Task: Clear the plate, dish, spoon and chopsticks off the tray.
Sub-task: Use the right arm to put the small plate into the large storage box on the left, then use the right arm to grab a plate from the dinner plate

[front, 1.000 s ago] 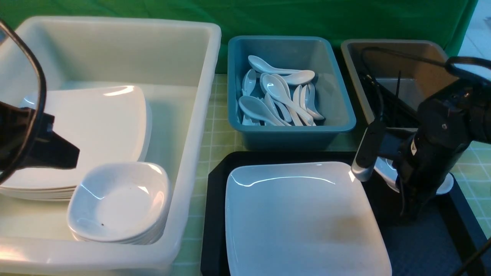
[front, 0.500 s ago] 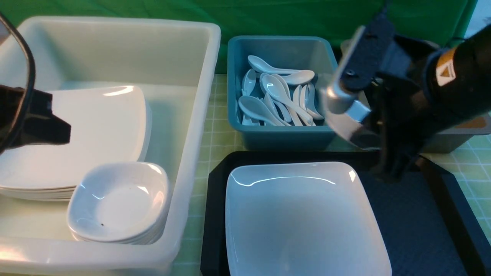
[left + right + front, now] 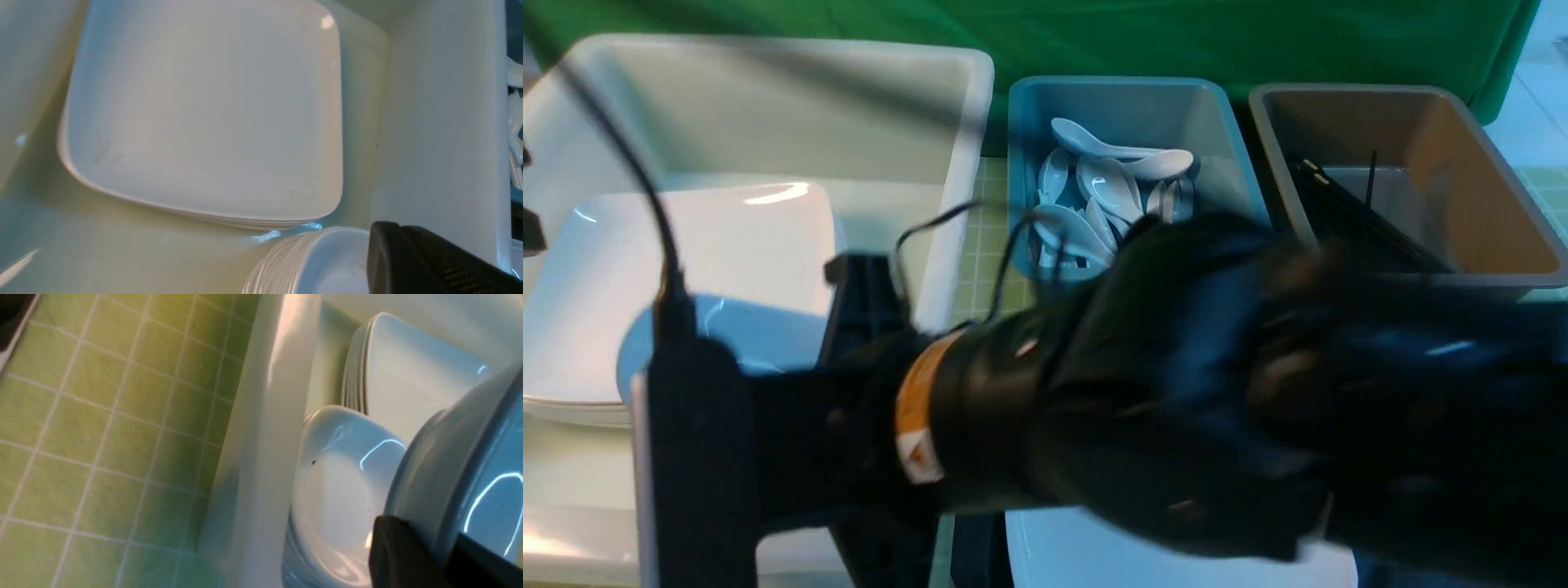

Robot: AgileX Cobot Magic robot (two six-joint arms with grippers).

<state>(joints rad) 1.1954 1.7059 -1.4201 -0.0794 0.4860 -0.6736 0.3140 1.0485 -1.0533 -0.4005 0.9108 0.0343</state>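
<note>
Prob. partway: R gripper (image 3: 433, 555) clamps the dish (image 3: 470, 465) over the white bin (image 3: 964, 163) at 9 o'clock of the tray (image 3: 977, 555), L gripper (image 3: 429, 261) closed w/ nothing seen in it, plate (image 3: 1078, 547) still on tray at 6 o'clock, spoons in blue bin & chopsticks in grey bin, arm hides rest.

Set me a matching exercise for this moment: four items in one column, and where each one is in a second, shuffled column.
Items
1. spoons
2. chopsticks
3. plate stack
4. single dish

Places
a. lying in the grey bin
b. clamped in the right gripper
c. piled in the blue bin
d. resting in the white bin

Pairs: 1-c, 2-a, 3-d, 4-b
</note>
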